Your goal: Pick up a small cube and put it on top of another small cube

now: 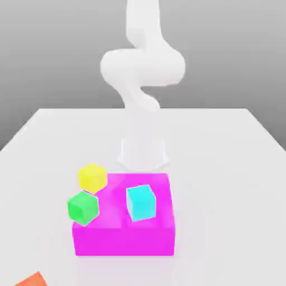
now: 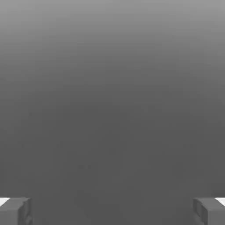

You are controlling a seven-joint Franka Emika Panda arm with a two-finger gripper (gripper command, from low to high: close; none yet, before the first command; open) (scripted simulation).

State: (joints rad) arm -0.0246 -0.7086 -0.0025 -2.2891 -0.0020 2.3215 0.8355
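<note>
Gripper (image 2: 112,212) open, nothing between fingers. Small plain orange-red cube (image 1: 33,280) outside its grasp, at exterior view's near left corner. Likely step: reach. Best bring hand over cube, square fingers to its faces, then lower straight, centred.

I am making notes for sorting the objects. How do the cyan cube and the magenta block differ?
The cyan cube is small; the magenta block is much larger. The cyan cube is about as tall as wide, while the magenta block is wide and low. The cyan cube sits on top of the magenta block. Both are plain, in one colour each.
</note>
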